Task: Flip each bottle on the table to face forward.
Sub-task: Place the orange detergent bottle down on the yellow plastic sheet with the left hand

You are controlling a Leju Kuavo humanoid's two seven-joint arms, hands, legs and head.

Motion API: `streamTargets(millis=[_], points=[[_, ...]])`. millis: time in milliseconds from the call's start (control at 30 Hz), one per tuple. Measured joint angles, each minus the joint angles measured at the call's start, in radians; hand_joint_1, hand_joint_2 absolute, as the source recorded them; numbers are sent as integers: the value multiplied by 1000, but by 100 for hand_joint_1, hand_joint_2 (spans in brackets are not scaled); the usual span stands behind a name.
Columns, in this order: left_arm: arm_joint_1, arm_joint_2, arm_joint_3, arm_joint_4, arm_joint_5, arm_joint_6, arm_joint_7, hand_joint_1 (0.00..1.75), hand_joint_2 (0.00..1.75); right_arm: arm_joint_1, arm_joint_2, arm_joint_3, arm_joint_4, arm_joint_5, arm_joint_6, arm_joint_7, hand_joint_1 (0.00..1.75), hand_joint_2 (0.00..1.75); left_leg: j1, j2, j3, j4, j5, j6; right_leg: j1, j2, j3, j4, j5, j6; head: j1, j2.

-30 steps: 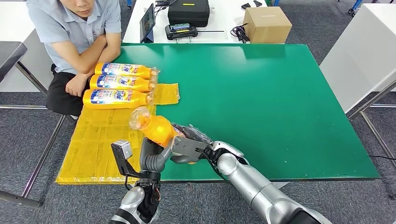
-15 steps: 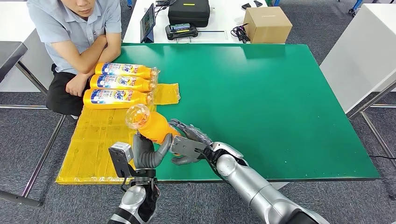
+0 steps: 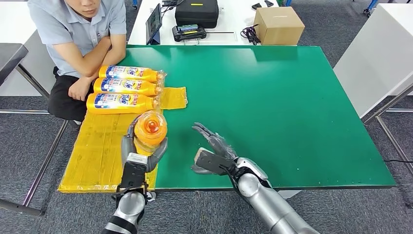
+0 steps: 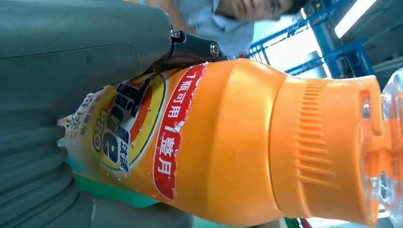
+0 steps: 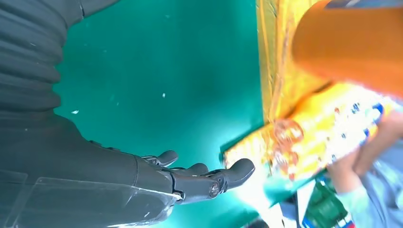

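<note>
Left hand [image 3: 141,148] gripping orange bottle [image 3: 148,130] round lower body, cap end pointing up toward head camera, held above yellow sheet [image 3: 92,151] near bench's front-left corner. In left wrist view, fingers [image 4: 71,38] wrapped over labelled body of bottle [image 4: 228,142] — ribbed orange collar and clear cap free of the grip. Right hand [image 3: 212,153] holding nothing, fingers spread, hovering over green bench [image 3: 292,107] near front edge, just beside bottle but apart from it. Right wrist view: fingers [image 5: 199,180] extended over green surface, nothing in them.

Three more bottles [image 3: 124,87] lying side by side on yellow sheet at bench's left edge, labels up, caps toward bench centre; person [image 3: 80,44] seated close behind them, arms folded.

Handling, as judged: rigid plastic, looks full so moderately heavy; glossy label likely slippery; clear cap likely the weakest part. Best hold around mid body over label, not at neck or cap.

Versus one second earlier: bottle then tilted, shared between both hands, right hand clasped on its base. Now right hand off and withdrawn to the side, opened — left hand alone carrying it, bottle swung more upright and shifted slightly toward left edge. Three lying bottles and person unchanged.
</note>
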Motion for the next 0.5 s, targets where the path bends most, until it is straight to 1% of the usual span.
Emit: streamTargets(millis=[67, 100, 167, 200, 267, 333, 400, 500], points=[[5, 5, 16, -10, -58, 5, 13, 175, 175, 20, -6, -17, -35, 4, -1, -5, 0, 175, 0, 0, 0, 0, 0, 0, 0, 0, 0, 0, 0, 0, 0, 0], [8, 7, 26, -15, -126, 7, 27, 175, 175, 29, -8, -24, -51, 7, -2, -10, 0, 175, 0, 0, 0, 0, 0, 0, 0, 0, 0, 0, 0, 0, 0, 0], [12, 8, 54, -23, -360, 10, 79, 175, 175, 51, -11, -41, -84, 14, -4, -24, 0, 175, 0, 0, 0, 0, 0, 0, 0, 0, 0, 0, 0, 0, 0, 0], [13, 11, 68, -25, -499, 7, 123, 175, 175, 63, -12, -50, -101, 16, -5, -31, 0, 175, 0, 0, 0, 0, 0, 0, 0, 0, 0, 0, 0, 0, 0, 0], [10, 31, 81, -19, -753, -20, 248, 175, 175, 92, -12, -70, -134, 21, -3, -42, 0, 175, 0, 0, 0, 0, 0, 0, 0, 0, 0, 0, 0, 0, 0, 0], [2, 68, 82, 0, -929, -71, 380, 175, 175, 121, -12, -91, -160, 28, 2, -50, 0, 175, 0, 1, 0, 0, 0, 0, 0, 0, -1, 0, 0, 0, 0, 0], [-15, 105, 81, 31, -1020, -131, 466, 175, 175, 147, -12, -109, -178, 32, 6, -56, 0, 175, 0, 1, 0, 0, 0, 0, 0, 0, -1, 0, 0, 0, 0, 0], [-54, 155, 70, 88, -1083, -237, 530, 175, 175, 176, -12, -131, -200, 35, 8, -66, 0, 175, 1, 0, 0, 0, 1, -1, 1, 0, -1, 0, 0, 0, 0, 0]])
